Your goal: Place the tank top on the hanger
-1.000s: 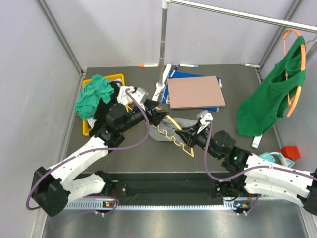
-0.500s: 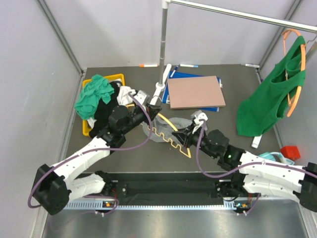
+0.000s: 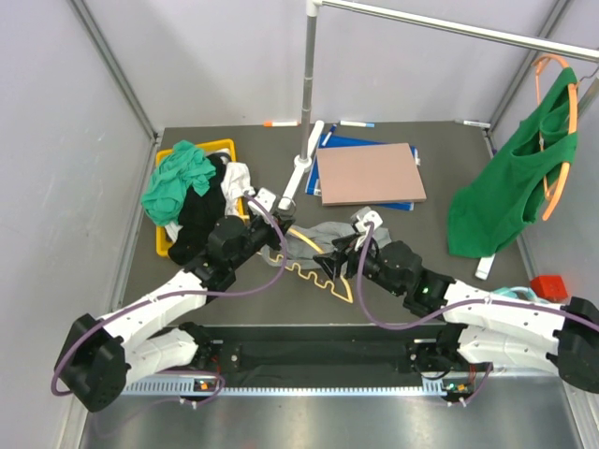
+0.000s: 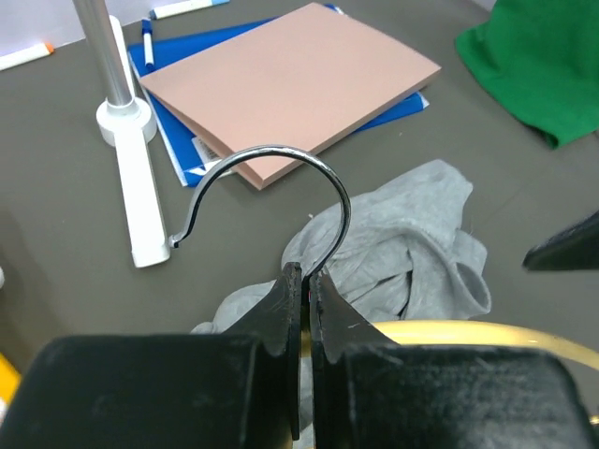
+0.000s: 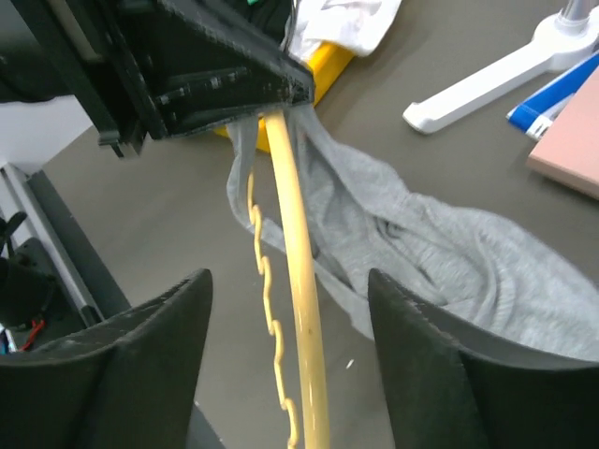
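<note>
The pale yellow hanger (image 3: pixel 323 271) is held slanted above the middle of the table, its wavy lower bar (image 5: pixel 267 313) toward the near side. My left gripper (image 4: pixel 305 271) is shut on the stem of its thin metal hook (image 4: pixel 271 164); in the top view the left gripper (image 3: pixel 284 236) sits at the hanger's upper left end. The light grey tank top (image 3: pixel 323 236) lies crumpled on the table under and behind the hanger. My right gripper (image 5: pixel 290 276) is open, its fingers standing either side of the hanger's arm (image 5: pixel 299 309) without touching it.
A bright green top on an orange hanger (image 3: pixel 505 187) hangs from the rail at the right. The white rail stand (image 3: pixel 301 164) and a brown board on a blue folder (image 3: pixel 367 173) lie behind. A yellow bin of clothes (image 3: pixel 192 182) stands at the back left.
My left gripper closed on the hook's stem. My right gripper let go of the hanger's arm and opened. The hanger and my left gripper shifted left and nearer.
</note>
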Controlling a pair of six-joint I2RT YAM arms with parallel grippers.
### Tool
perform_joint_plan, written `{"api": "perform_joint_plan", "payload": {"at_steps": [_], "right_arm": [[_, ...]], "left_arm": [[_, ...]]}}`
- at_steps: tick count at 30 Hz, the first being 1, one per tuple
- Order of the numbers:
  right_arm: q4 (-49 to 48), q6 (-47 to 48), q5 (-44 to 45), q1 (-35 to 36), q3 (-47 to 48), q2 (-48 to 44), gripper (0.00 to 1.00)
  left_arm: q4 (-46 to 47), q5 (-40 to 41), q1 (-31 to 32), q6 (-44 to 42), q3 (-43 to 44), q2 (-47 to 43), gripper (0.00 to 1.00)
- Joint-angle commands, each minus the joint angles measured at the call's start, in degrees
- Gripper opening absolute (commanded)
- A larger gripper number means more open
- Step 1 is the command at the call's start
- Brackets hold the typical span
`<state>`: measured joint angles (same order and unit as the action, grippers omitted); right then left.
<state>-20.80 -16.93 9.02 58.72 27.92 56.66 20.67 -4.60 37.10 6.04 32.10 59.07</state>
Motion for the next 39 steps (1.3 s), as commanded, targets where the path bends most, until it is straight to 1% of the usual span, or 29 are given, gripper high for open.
{"api": "perform_joint_plan", "payload": {"at_steps": [1,3,4,6,7,8,9,10,11,12,13,15,22,29,32,33,35,36,39], "right_arm": [[2.68,1.11,2.05,0.43,5.38,-2.6,0.73],[7.07,1.2,4.33,0.34,6.35,-5.41,0.8],[8.65,1.28,7.21,0.17,6.7,-6.38,0.81],[13.57,0.76,9.35,-0.88,8.36,-8.15,0.82],[16.98,0.67,10.66,-1.5,9.07,-8.32,0.81],[18.41,0.15,11.19,-2.37,9.78,-7.37,0.8],[19.38,-0.12,11.29,-4.82,10.74,-6.75,0.75],[20.09,-0.38,9.37,-6.41,11.01,-5.96,0.73],[20.01,-1.34,7.44,-8.42,11.01,-4.21,0.71],[19.57,-1.88,5.07,-12.97,10.75,-3.24,0.69],[17.65,-2.4,-0.61,-15.19,10.4,-2.18,0.68],[15.8,-2.94,-4.26,-18.97,10.14,1.86,0.65],[12.54,-0.83,-5.76,-19.17,13.21,16.26,0.59],[12.01,0.31,-4.54,-19.17,14.88,21.91,0.53],[12.62,0.75,-4.36,-19.08,15.58,23.05,0.44],[12.71,0.76,-4.36,-19.17,15.76,23.14,0.37],[12.8,0.76,-3.75,-19.08,15.58,22.97,0.3],[12.71,0.76,-3.57,-19.08,15.5,22.88,0.22],[13.24,0.76,-2.78,-18.99,15.23,21.83,0.07]], "left_arm": [[5.17,3.19,0.16,-1.65,-0.72,-0.89,0.0],[5.52,4.07,0.16,-2.0,-1.25,-0.71,0.0],[5.53,4.07,0.16,-2.09,-1.25,-0.53,0.0],[5.52,3.64,0.25,-2.09,-1.25,-0.53,0.0],[5.79,3.46,0.16,-2.09,-1.33,-0.62,0.0],[5.88,2.94,0.25,-2.09,-1.42,-0.62,0.0],[6.05,2.76,0.25,-2.09,-1.6,-0.53,0.0],[6.14,2.41,0.25,-2.09,-1.51,-0.62,0.0],[6.14,2.4,0.34,-2.0,-1.6,-0.71,0.0],[6.23,2.23,0.25,-2.0,-1.6,-0.71,0.0],[6.23,1.97,0.25,-2.0,-1.6,-0.71,0.0],[6.23,1.79,0.34,-2.0,-1.69,-0.88,0.0],[6.32,2.23,0.25,-2.35,-2.04,-1.59,0.0],[6.32,2.58,0.25,-2.53,-2.21,-1.76,0.0],[6.4,2.75,0.34,-2.61,-2.21,-1.68,0.0],[6.32,2.84,0.25,-2.62,-2.21,-1.59,0.0],[6.32,2.84,0.25,-2.62,-2.21,-1.5,0.0],[6.32,2.76,0.25,-2.53,-2.13,-1.41,0.0],[6.32,2.84,0.25,-2.53,-2.21,-1.59,0.0]]}}
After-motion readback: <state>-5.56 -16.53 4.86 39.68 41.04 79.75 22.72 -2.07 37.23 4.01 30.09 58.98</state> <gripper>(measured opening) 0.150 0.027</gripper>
